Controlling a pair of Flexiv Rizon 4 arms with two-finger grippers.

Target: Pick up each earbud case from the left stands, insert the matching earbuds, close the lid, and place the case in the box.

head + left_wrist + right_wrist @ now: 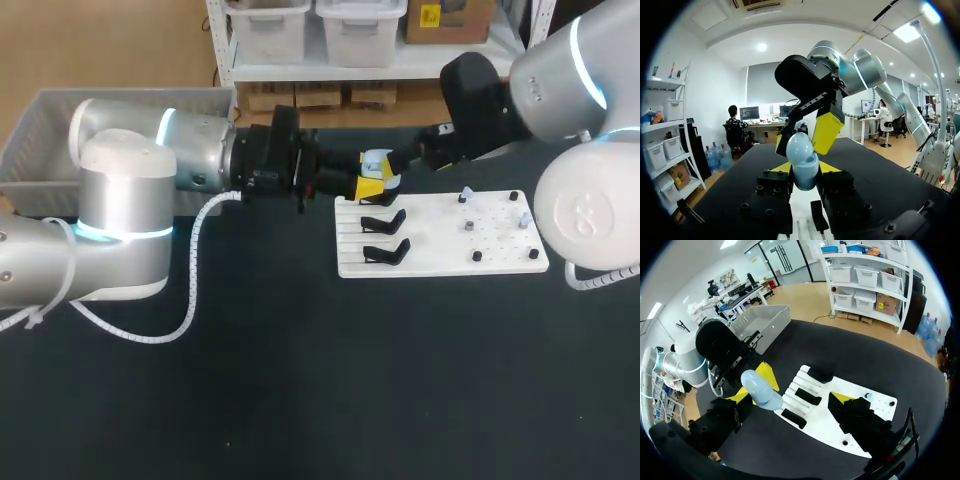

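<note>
A grey box (pixel 40 130) is set at the far left of the dark table (pixel 300 400). From that side the left arm (pixel 190 155) is stretched toward the middle. The left gripper (pixel 370 187) is closed on the lower part of a pale blue earbud case (pixel 377 160), which is pinched between the two yellow tips. The case is held in the air over the far left corner of a white board (pixel 440 250); whether its lid is fully closed cannot be told. Just right of the case, the right gripper (pixel 405 158) is seen with its fingers spread wide and nothing gripped. The fingers stand on either side of the case's upper part, and contact with it cannot be made out. Black stands (pixel 385 250) are ranged on the left half of the board, and small pegs (pixel 468 227) are dotted over its right half. The right arm (pixel 560 60) comes in from the far right corner.
</note>
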